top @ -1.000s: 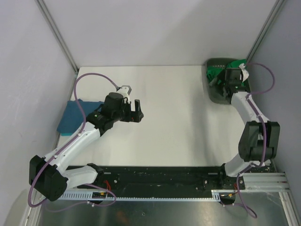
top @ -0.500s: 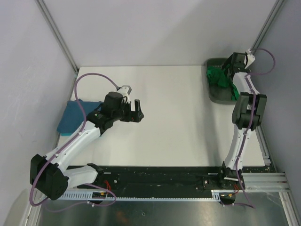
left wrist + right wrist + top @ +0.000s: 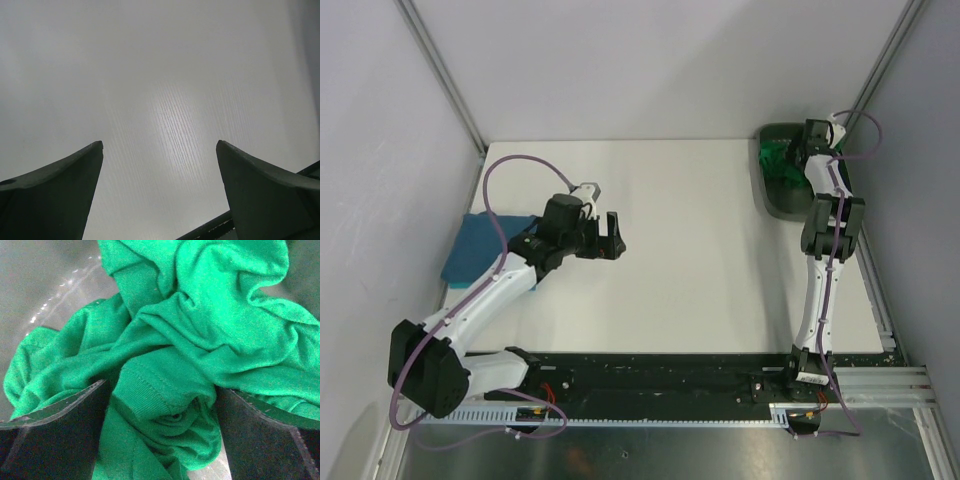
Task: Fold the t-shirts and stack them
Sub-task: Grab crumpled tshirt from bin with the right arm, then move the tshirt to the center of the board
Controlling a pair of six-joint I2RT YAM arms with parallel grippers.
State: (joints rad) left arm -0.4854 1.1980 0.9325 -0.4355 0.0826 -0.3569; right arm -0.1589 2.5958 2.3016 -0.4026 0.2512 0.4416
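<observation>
The emerald green t-shirt lies crumpled in the dark tray at the back right. My right gripper reaches down into it. In the right wrist view its jaws stand wide, open, with a bunched fold and ribbed hem of the green t-shirt between the fingers. The teal blue t-shirt lies folded flat at the table's left edge, partly under my left arm. My left gripper hovers open over bare white table, nothing between its fingers.
Grey walls with metal posts close in the table at the back and both sides. The tray's wall shows beside the cloth. A black rail runs along the near edge between the arm bases.
My right arm has stretched out straight toward the back corner and swung its gripper over and down into the green t-shirt. The left arm has barely moved.
</observation>
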